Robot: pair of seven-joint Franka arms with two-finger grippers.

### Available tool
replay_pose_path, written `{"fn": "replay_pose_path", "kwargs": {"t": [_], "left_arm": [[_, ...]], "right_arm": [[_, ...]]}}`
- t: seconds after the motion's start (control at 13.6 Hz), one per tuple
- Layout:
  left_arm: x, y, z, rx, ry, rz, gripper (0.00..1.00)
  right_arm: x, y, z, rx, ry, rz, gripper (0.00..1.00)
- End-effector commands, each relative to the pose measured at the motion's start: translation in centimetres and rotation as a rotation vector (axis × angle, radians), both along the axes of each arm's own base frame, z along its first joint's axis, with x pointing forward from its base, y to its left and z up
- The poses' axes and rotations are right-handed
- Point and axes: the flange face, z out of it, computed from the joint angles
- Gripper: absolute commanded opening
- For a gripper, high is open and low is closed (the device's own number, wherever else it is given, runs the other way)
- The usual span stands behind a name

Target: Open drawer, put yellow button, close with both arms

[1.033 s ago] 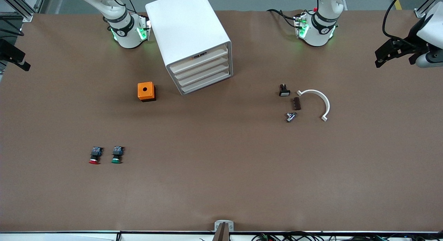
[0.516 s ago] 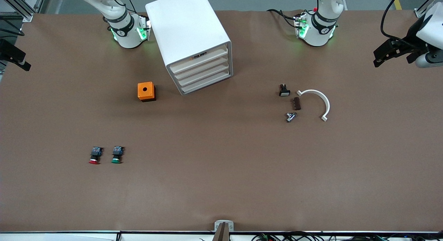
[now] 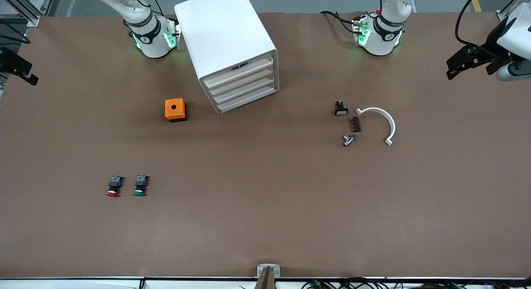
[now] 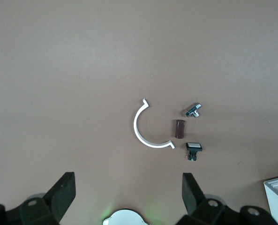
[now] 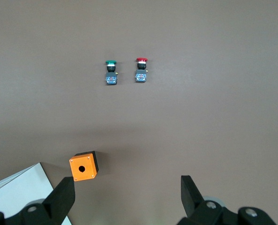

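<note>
Spread wide and holding nothing, both pairs of jaws hang clear of every part.

Front view: the left gripper hangs over the table edge at the left arm's end, and the right gripper over the edge at the right arm's end. The cabinet stands between the two bases. The drawer is its top one, shut flush with the three below. Its front faces the camera, turned partly toward the left arm's end. Its long axis runs slantwise, the end toward the left arm lying nearer the camera. An orange box sits near the cabinet, toward the right arm's end. A red button and a green button lie side by side, much nearer the camera.

Left wrist view: between the parted fingers lie a white arc, a brown block, a metal fitting and a small switch, close together.

Right wrist view: the fingers stand apart over the orange box and both buttons, caps pointing away from the box.
</note>
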Motion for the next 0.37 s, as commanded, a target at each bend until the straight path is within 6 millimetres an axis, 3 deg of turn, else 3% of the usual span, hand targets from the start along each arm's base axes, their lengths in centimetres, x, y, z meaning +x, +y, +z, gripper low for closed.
{"fn": "replay_pose_path", "kwargs": {"t": [0.0,0.3], "left_arm": [[-0.07,-0.2,0.48,-0.011,0.006,0.007,1.0],[-0.06,-0.15,0.48,-0.007,0.006,0.003,1.0]], "right_arm": [[-0.95,-0.19,0.31,0.001,-0.003,0.006,1.0],[-0.92,-0.19,0.22,0.002,0.0,0.006,1.0]]}}
